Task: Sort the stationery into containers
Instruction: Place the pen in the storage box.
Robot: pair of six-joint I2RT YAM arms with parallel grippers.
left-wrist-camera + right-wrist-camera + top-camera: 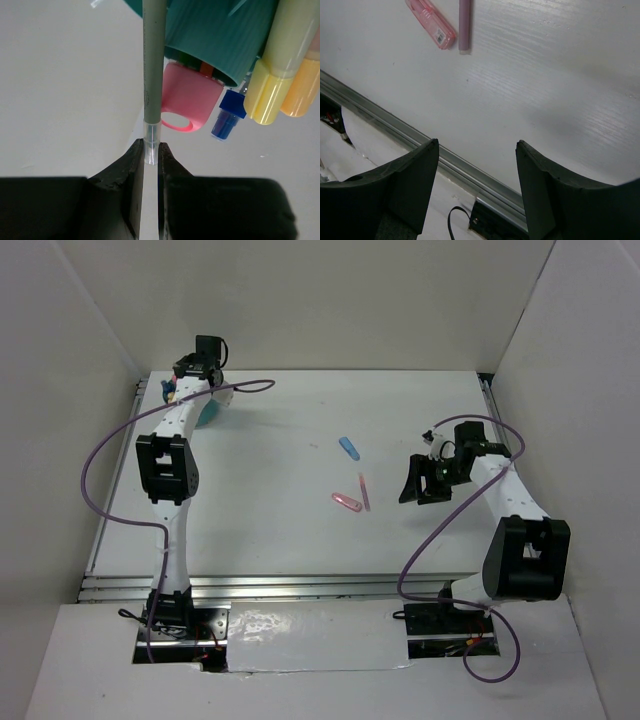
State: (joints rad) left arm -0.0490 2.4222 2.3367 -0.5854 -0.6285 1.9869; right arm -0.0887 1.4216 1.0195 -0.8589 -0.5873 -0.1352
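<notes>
**Left claw pinches a pen at the tub; right claw gapes over loose pieces**

The left claw [151,150] is closed on the clear tip of a thin grey pen [152,60]. The pen's shaft runs straight away from the fingers, past the ribbed wall of the teal tub [215,40]. From above, the tub [210,412] sits at the far left corner of the worktop [300,540], partly hidden under the left arm.

Several things stick out past the tub's rim in the left wrist view:
- a yellow highlighter [275,85]
- an orange marker [302,90], touching the highlighter
- a blue cap [227,115] on a small bottle
- a pink piece [187,100] with a round hole

I cannot tell which divider holds which.

The right claw [477,185] stands wide open with nothing between its fingers. It hangs above bare worktop on the right side, about midway between the back and front edges.

Three items lie loose near the middle of the worktop:
- a pink clip [431,22]
- a pink pen [465,25] just beside the clip, not touching it
- a small blue piece [348,447] farther back, apart from both
</notes>
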